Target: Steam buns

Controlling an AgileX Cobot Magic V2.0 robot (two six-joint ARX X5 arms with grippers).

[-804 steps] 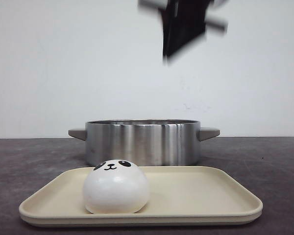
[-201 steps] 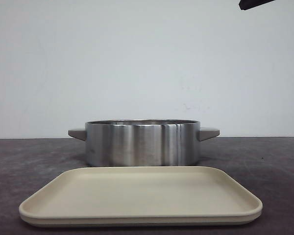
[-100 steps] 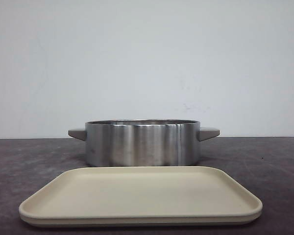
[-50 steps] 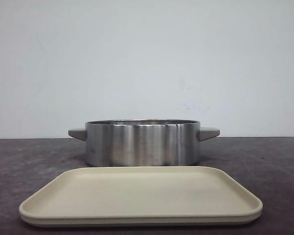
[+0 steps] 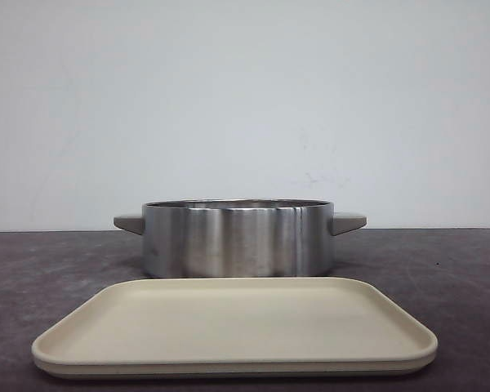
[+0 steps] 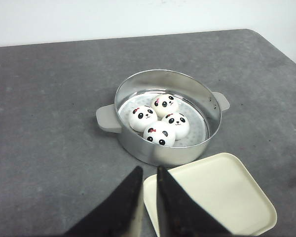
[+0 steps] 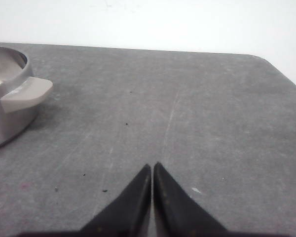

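All four buns (image 6: 159,120) sit clustered inside the steel pot (image 6: 138,148), behind the bare cream tray (image 6: 237,207). The left gripper (image 6: 149,174) looks nearly closed, holding nothing; the right gripper (image 7: 152,168) is clenched over the table (image 7: 212,123)

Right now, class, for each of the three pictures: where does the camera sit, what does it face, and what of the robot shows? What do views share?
Front view: low at table height, facing the cream tray and steel steamer pot; no robot visible.
Left wrist view: high, looking down on four panda buns in the pot; left gripper shows.
Right wrist view: low over the grey table; right gripper shows.
All share the pot.
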